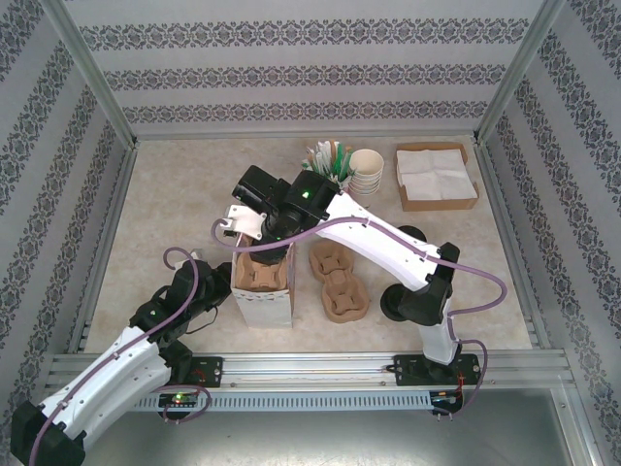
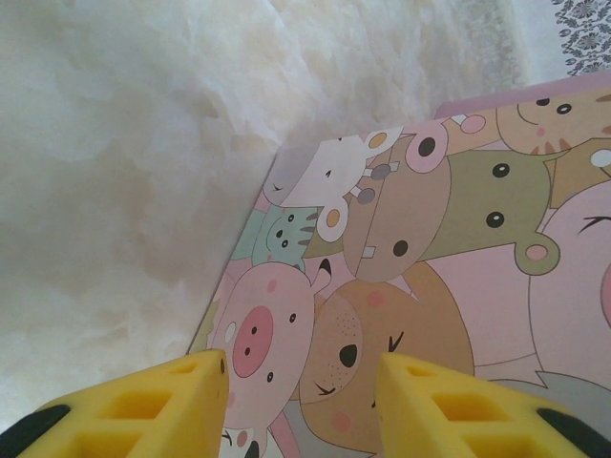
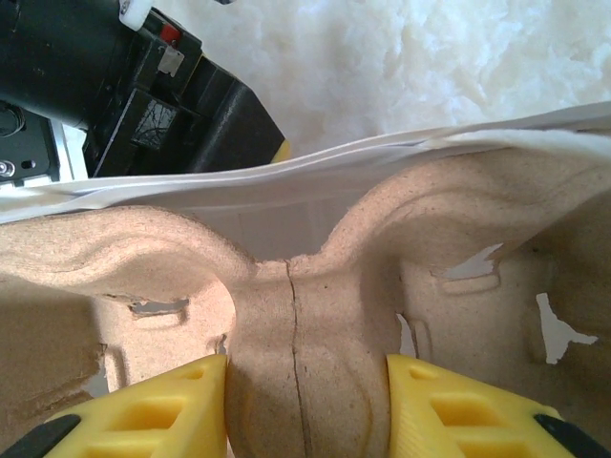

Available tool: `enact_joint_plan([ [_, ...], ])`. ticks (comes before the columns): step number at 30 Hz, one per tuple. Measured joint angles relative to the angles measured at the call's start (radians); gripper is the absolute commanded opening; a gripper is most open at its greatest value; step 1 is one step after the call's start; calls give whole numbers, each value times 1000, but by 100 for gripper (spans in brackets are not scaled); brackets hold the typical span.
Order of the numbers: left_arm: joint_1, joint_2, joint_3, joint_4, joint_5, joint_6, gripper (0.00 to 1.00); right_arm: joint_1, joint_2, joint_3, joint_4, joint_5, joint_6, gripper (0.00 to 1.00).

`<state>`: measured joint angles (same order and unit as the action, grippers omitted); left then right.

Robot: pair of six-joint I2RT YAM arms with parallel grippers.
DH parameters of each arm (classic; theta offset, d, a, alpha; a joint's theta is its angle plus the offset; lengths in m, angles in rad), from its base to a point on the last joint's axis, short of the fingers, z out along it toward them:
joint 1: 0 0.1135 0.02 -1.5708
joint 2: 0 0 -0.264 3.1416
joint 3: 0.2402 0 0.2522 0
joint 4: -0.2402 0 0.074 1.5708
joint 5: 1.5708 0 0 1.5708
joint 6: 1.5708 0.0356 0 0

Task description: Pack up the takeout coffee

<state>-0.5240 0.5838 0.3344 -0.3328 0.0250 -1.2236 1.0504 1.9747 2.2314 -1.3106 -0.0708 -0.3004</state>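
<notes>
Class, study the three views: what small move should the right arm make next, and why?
Probably ease the right gripper straight down a little. Its fingers pinch the cup carrier by its middle ridge, and the carrier sits near the open top of the bag, so it likely needs to go deeper. The left gripper is at the bag's side, which may steady it.

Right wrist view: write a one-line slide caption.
Right tool grips pulp cup carrier by its centre ridge inside paper bag.
</notes>
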Motion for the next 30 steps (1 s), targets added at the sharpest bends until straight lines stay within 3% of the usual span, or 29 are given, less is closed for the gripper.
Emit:
enact_joint_plan([
  [12,0,28,0,4,0,0,45,-8,-19,-102,89,-62,11,42],
  [19,0,28,0,4,0,0,45,-13,-54,-142,121,-61,20,54],
  [30,0,28,0,5,0,0,45,-14,-65,-146,127,-58,26,58],
])
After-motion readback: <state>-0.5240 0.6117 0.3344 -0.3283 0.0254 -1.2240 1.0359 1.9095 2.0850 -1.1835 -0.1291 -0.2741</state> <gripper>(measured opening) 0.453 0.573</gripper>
